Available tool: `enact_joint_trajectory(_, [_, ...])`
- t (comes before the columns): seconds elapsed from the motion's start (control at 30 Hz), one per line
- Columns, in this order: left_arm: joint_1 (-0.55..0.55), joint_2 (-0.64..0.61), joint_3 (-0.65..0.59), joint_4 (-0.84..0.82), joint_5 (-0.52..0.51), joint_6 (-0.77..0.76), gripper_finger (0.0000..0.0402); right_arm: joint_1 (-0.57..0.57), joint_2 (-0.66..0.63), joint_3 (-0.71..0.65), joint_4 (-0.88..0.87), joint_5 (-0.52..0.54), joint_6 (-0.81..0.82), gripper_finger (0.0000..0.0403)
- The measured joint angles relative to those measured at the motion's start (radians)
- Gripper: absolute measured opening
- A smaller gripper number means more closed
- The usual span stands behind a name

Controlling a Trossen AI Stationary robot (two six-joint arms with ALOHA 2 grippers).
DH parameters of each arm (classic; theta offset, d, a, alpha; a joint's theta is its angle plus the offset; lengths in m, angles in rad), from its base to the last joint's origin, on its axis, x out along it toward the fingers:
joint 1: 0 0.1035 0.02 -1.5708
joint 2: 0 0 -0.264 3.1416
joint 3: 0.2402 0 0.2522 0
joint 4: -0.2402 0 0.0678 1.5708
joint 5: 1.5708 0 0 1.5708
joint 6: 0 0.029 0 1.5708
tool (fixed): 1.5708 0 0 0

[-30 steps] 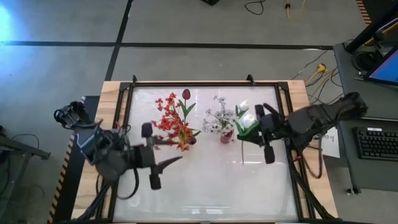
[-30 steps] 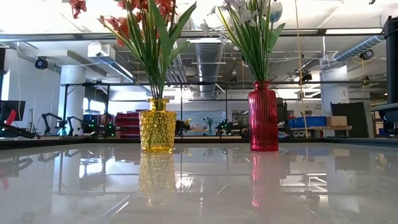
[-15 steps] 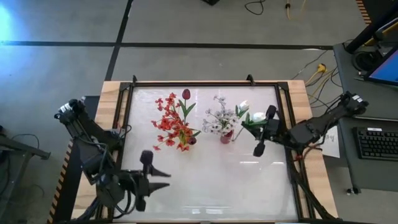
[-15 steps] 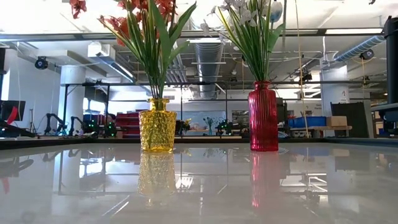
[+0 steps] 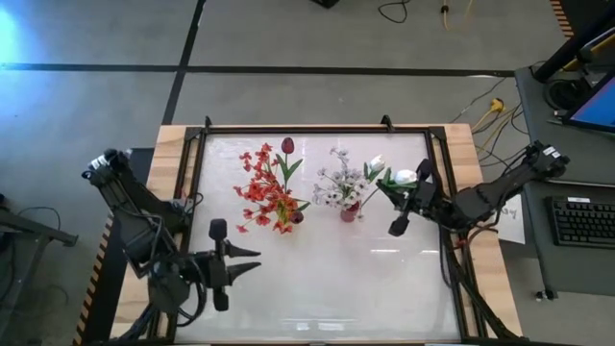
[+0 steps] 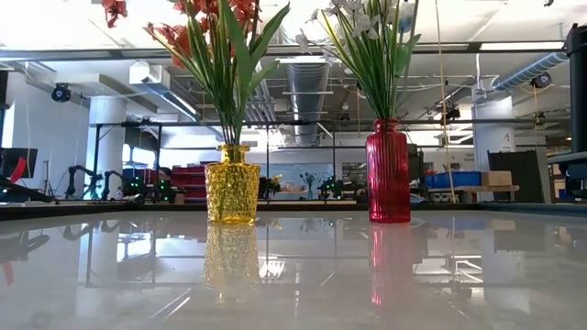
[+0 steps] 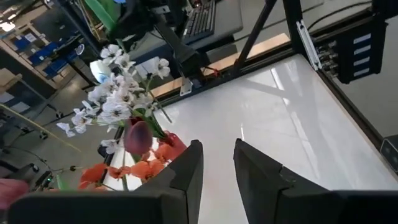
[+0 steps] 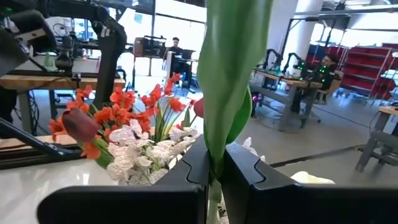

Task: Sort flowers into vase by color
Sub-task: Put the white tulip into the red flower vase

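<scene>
Glossy white table (image 5: 317, 279) with a wooden border, a big workshop-type room behind it. Two vases near the far-middle of the table: a yellow textured vase (image 6: 231, 184) holding the red-orange sprays (image 5: 258, 188) plus a dark red tulip (image 5: 287, 145), and just beside it a red vase (image 6: 389, 171) with the white sprays (image 5: 338, 180) and a white bud (image 5: 377, 161) in it. So the colors are split up by vase.

One white tulip (image 5: 405, 177) isn't in a vase, it's up in the air by the red vase, gripped by the right gripper (image 5: 407, 200); in the wrist view its fingers (image 8: 245, 174) are pinched right on the green stem and leaf.

Left gripper (image 5: 227, 272) hangs over the near-left part of the table, well apart from the vases, fingers (image 7: 186, 171) parted with nothing between them
</scene>
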Motion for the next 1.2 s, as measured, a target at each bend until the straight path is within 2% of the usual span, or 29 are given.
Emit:
enact_joint_trajectory(0.1, [0.001,-0.026,-0.011,0.002,0.002,0.001,0.0076,-0.004,0.004,-0.028,0.06,0.001,-0.02,0.0018])
enact_joint_trajectory(0.3, [0.005,-0.053,-0.062,0.015,0.012,0.001,0.0076,-0.005,0.005,-0.135,0.32,0.011,-0.141,0.0018])
enact_joint_trajectory(0.43, [0.01,-0.069,-0.103,0.05,0.012,-0.002,0.0076,-0.005,0.004,-0.176,0.415,0.018,-0.207,0.0018])
enact_joint_trajectory(0.7, [0.023,-0.108,-0.165,0.106,0.011,-0.003,0.0076,-0.005,0.007,-0.192,0.422,0.027,-0.238,0.0018])
enact_joint_trajectory(1.2, [0.035,-0.111,-0.167,0.13,0.01,0.004,0.0076,-0.005,0.079,-0.192,0.421,0.022,-0.235,0.0018])
